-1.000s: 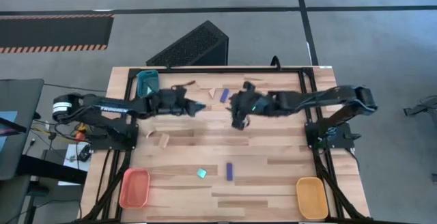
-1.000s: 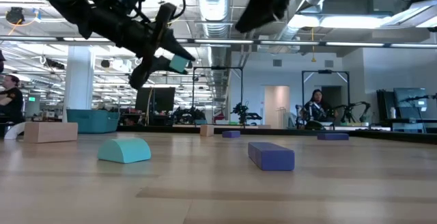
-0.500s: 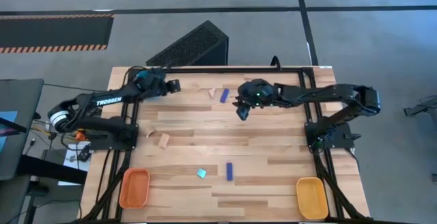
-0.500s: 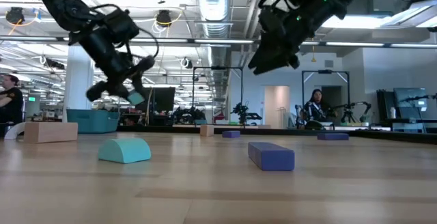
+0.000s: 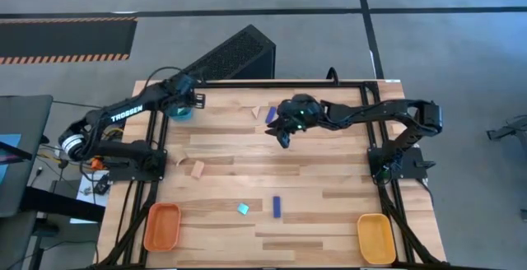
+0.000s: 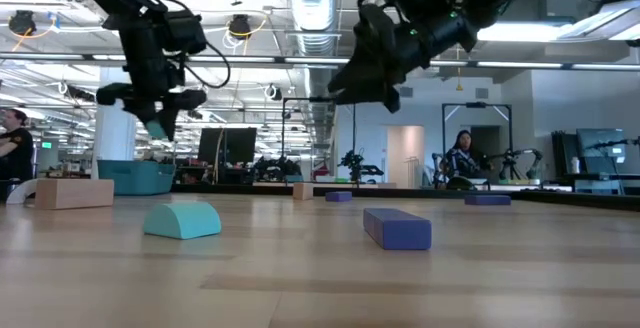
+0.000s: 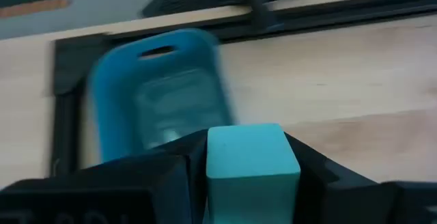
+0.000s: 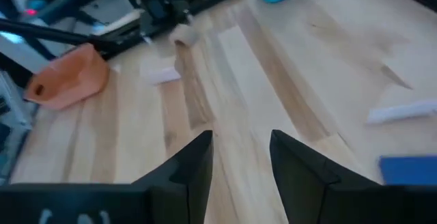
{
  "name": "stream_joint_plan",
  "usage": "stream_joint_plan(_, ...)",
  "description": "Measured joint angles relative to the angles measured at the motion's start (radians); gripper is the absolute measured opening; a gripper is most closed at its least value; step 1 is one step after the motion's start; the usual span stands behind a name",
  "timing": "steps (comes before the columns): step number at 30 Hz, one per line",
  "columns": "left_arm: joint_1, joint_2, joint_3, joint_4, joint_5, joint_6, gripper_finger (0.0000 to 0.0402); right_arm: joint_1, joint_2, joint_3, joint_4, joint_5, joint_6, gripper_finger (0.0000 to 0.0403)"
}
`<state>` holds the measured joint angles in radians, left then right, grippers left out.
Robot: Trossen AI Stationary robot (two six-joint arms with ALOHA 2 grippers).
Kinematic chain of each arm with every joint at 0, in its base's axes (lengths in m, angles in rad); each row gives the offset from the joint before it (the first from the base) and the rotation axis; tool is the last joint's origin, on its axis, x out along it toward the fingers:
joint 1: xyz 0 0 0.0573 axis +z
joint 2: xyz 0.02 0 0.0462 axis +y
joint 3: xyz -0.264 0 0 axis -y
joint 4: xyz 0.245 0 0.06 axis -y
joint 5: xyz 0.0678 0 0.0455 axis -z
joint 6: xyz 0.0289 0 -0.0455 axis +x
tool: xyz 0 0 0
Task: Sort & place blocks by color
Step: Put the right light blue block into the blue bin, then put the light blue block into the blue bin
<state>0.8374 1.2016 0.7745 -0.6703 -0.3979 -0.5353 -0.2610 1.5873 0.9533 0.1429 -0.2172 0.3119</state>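
My left gripper (image 5: 188, 102) hovers over the teal tray (image 5: 178, 112) at the table's far left corner, shut on a light cyan cube (image 7: 250, 156); the low view shows the cube (image 6: 158, 128) under the down-pointing fingers, above the tray (image 6: 137, 176). My right gripper (image 5: 283, 135) is open and empty in the air (image 6: 368, 76), just near of a dark blue bar (image 5: 270, 115) lying flat. Another blue bar (image 5: 277, 207) and a cyan block (image 5: 243, 208) lie toward the near edge. Wood pieces (image 5: 198, 168) lie at the left. My left gripper pinches the cyan cube by two opposite side faces (image 7: 212, 162) between its two fingers. The fingers point down from above. The cube is lifted clear, hanging at the fingertips above the teal tray.
An orange tray (image 5: 161, 226) sits at the near left corner and a yellow tray (image 5: 375, 237) at the near right. A small wood piece (image 5: 255, 112) lies beside the far blue bar. A black frame runs along the far edge. People show in the room behind.
My left gripper has swung from mid-table toward the far left corner, carrying the cyan cube, and tipped from slanting to pointing down over the teal tray. My right gripper has come lower and shifted a little toward the table's left, staying open.
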Motion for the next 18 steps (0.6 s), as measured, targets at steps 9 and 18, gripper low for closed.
stream_joint_plan(9, 0.035, 0.029, 0.001, -0.044, -0.028, -0.036, 0.0145, -0.002, 0.089, 0.037, -0.010, -0.100, 0.005, 0.0194)
stream_joint_plan(18, 0.036, 0.028, 0.001, -0.040, -0.035, -0.023, 0.0220, 0.032, 0.097, 0.037, 0.000, -0.106, 0.002, 0.0204)
